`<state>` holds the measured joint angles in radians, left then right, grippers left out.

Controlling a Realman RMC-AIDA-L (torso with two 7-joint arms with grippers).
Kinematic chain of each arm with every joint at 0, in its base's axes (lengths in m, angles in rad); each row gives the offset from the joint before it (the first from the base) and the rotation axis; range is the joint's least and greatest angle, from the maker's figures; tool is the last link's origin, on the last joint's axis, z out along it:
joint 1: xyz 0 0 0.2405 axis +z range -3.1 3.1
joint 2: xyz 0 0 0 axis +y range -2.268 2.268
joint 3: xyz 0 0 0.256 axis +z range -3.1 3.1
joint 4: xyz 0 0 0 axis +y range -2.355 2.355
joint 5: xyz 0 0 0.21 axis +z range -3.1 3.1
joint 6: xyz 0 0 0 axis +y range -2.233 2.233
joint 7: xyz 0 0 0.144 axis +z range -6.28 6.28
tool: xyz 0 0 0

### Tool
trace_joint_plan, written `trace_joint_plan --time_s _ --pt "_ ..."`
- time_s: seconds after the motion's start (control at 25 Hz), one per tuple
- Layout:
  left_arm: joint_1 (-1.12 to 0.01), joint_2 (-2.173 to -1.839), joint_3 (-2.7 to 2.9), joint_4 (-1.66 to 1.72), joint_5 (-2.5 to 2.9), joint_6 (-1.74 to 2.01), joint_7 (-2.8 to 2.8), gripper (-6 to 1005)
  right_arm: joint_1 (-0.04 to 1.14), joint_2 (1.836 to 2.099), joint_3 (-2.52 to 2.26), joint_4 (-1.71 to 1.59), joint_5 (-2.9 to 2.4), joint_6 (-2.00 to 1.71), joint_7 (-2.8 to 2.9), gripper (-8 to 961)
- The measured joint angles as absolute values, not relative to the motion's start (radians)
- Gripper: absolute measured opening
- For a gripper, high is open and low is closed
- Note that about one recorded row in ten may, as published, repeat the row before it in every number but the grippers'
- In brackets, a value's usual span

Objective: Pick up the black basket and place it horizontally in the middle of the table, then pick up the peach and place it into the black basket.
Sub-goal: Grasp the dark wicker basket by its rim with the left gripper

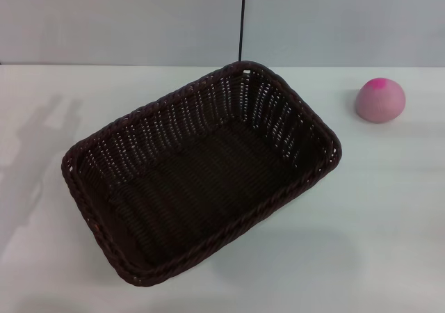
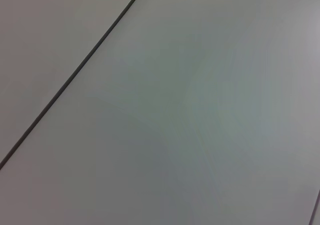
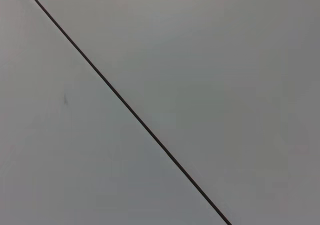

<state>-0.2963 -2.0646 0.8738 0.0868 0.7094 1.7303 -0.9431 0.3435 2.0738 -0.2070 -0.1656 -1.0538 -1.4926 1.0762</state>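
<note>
A dark woven basket [image 1: 201, 177] sits on a white worktop [image 1: 375, 209], seen from the head camera. It lies at an angle, one short end pointing toward the far right and the other toward the near left, and its inside holds nothing. Its braided rim and openwork sides show clearly, and its far corner reaches almost to the back edge of the worktop. A pale pink peach [image 1: 380, 99] with a bright magenta tip rests on the worktop to the right of the basket, well apart from it and near the back edge. A thin dark vertical line [image 1: 242, 21] runs down the pale wall behind the worktop and meets the basket's far corner. A faint grey shadow [image 1: 42, 132] falls on the worktop at the left. The fingers of the left hand are partly open. The right hand does not appear in any view, so whether its fingers are spread or closed cannot be told. Both wrist cameras show only a plain pale surface crossed by a thin dark line [image 2: 75, 75] [image 3: 130, 110].
</note>
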Motion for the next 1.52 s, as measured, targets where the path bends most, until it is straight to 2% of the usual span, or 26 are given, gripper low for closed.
trace_joint_plan --time_s 0.08,0.36,0.52,0.6,0.64,0.76,0.8,0.84,0.92,1.04,1.16,1.24,1.28,1.32,1.36,1.4,1.44,1.48,1.52 --pt "-0.296 -2.065 0.875 0.087 0.709 1.73 -0.943 448 0.343 2.075 -0.207 -0.166 -1.054 -1.493 1.076 465" --pt "-0.294 -2.063 0.879 0.094 0.714 1.733 -0.945 614 0.342 2.075 -0.207 -0.162 -1.054 -1.493 1.076 464" --pt "-0.289 -2.043 0.892 0.207 0.731 1.725 -1.055 717 0.344 2.075 -0.21 -0.157 -1.054 -1.493 1.076 465" --pt "-0.287 -2.011 0.899 0.313 0.784 1.696 -1.208 769 0.346 2.074 -0.214 -0.156 -1.054 -1.493 1.076 465" --pt "-0.287 -2.011 0.899 0.313 0.784 1.696 -1.208 769 0.346 2.074 -0.214 -0.156 -1.054 -1.493 1.076 465" --pt "-0.309 -1.961 0.899 0.44 0.904 1.653 -1.401 770 0.348 2.075 -0.215 -0.155 -1.056 -1.493 1.076 464" --pt "-0.338 -1.924 0.899 0.531 1.026 1.63 -1.527 771 0.349 2.076 -0.216 -0.154 -1.057 -1.493 1.076 464" --pt "-0.338 -1.924 0.899 0.531 1.026 1.63 -1.527 771 0.349 2.076 -0.216 -0.154 -1.057 -1.493 1.076 464" --pt "-0.375 -1.894 0.896 0.615 1.164 1.625 -1.636 772 0.349 2.076 -0.216 -0.154 -1.057 -1.493 1.076 464" --pt "-0.432 -1.869 0.886 0.783 1.403 1.613 -1.811 773 0.351 2.076 -0.216 -0.154 -1.056 -1.493 1.076 465" --pt "-0.466 -1.867 0.882 0.908 1.574 1.605 -1.911 774 0.354 2.075 -0.21 -0.153 -1.056 -1.493 1.076 465" --pt "-0.524 -1.887 0.876 1.116 1.847 1.616 -2.052 775 0.359 2.075 -0.209 -0.153 -1.055 -1.479 1.076 465" --pt "-0.524 -1.887 0.876 1.116 1.847 1.616 -2.052 775 0.359 2.075 -0.209 -0.153 -1.055 -1.479 1.076 464" --pt "-0.538 -1.895 0.88 1.165 1.909 1.623 -2.08 775 0.36 2.075 -0.209 -0.153 -1.055 -1.476 1.076 464" --pt "-0.567 -1.917 0.886 1.243 2.019 1.638 -2.12 776 0.362 2.075 -0.209 -0.153 -1.055 -1.469 1.076 464" --pt "-0.567 -1.917 0.886 1.243 2.019 1.638 -2.12 776 0.362 2.075 -0.209 -0.153 -1.055 -1.469 1.076 464" --pt "-0.584 -1.934 0.886 1.286 2.086 1.645 -2.134 776 0.362 2.075 -0.209 -0.153 -1.055 -1.467 1.076 464" --pt "-0.612 -1.968 0.89 1.342 2.187 1.654 -2.143 777 0.363 2.075 -0.209 -0.153 -1.055 -1.464 1.076 464" --pt "-0.612 -1.968 0.89 1.342 2.187 1.654 -2.143 777 0.363 2.075 -0.209 -0.153 -1.055 -1.464 1.076 464"
